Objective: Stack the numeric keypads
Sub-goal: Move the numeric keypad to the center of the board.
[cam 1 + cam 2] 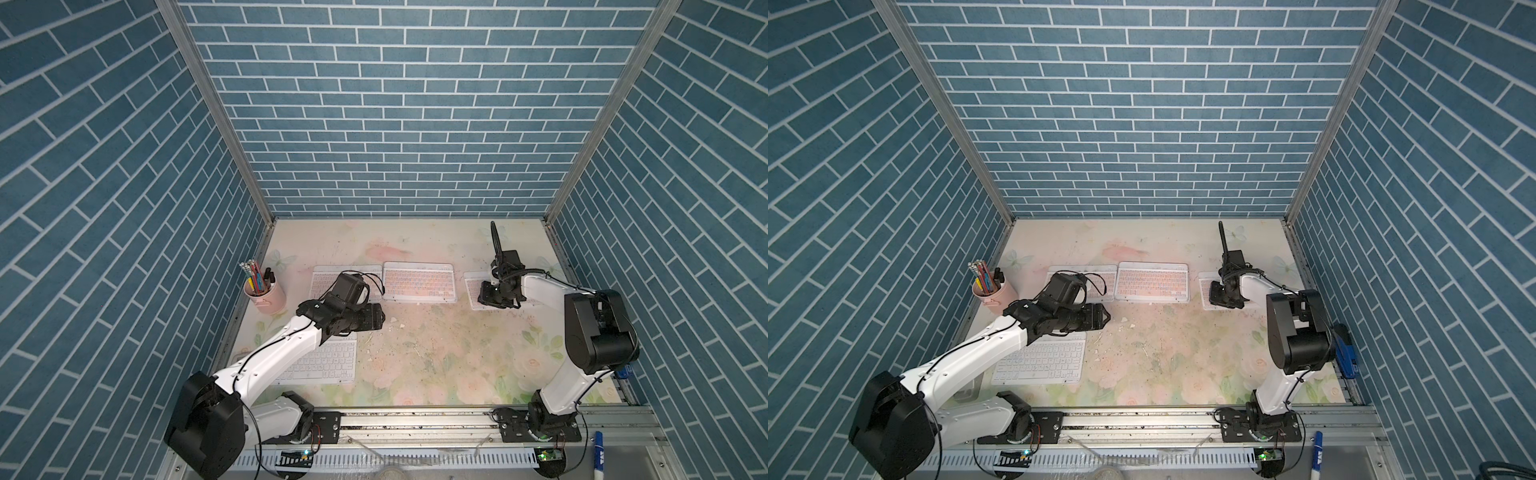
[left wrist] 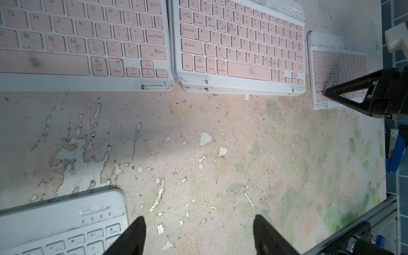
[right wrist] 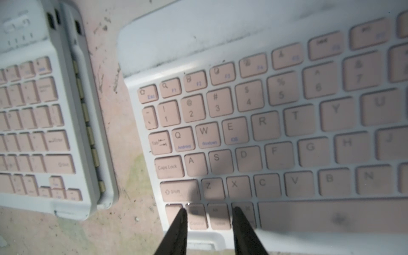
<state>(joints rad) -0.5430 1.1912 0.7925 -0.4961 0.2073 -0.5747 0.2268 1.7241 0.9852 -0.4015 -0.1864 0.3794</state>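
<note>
Left of the middle pink keypad (image 1: pixel 417 282), which lies on top of another keypad (image 3: pixel 92 141), a pink keypad (image 1: pixel 328 279) lies flat. A white keypad (image 1: pixel 328 368) lies nearer the robot. The left gripper (image 2: pixel 198 218) hovers between them, jaws apart and empty. Right of the middle one, the right gripper (image 3: pixel 209 211) has its jaws apart over a third pink keypad (image 3: pixel 287 132), grasping nothing.
</note>
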